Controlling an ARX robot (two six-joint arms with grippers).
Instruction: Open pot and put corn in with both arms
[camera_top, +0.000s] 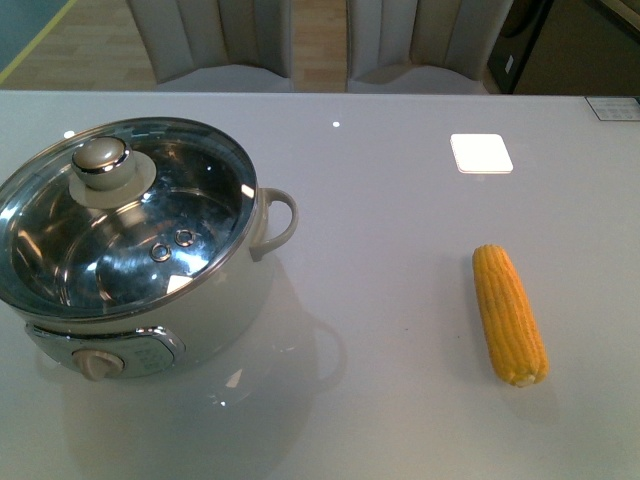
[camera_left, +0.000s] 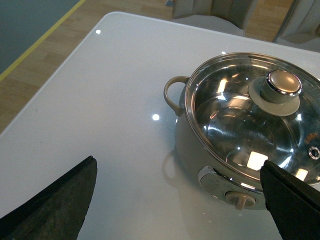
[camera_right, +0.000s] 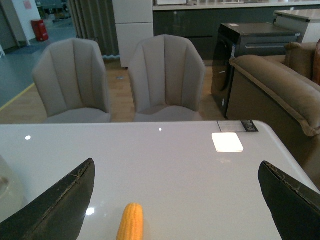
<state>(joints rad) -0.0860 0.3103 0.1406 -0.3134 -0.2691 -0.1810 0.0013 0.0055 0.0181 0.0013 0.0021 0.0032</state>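
While the clear glass lid (camera_top: 130, 225) with its round beige-and-steel knob (camera_top: 103, 160) sits on the large round white electric pot (camera_top: 235, 295) near the left edge of the glossy white table (camera_top: 400, 300), we judge that opening it falls to our left gripper (camera_left: 178, 162). Its black fingers (camera_left: 55, 200) are spread wide and hold nothing, and the pot is just ahead. The long yellow corn cob (camera_top: 510, 315) lies well apart, toward the right edge, its long axis running from near edge to far edge, slightly slanted. Our right gripper (camera_right: 176, 164), also agape and empty, hangs at the cob's near end. The cob points away between the lines of its fingers, so closing across its width looks natural.
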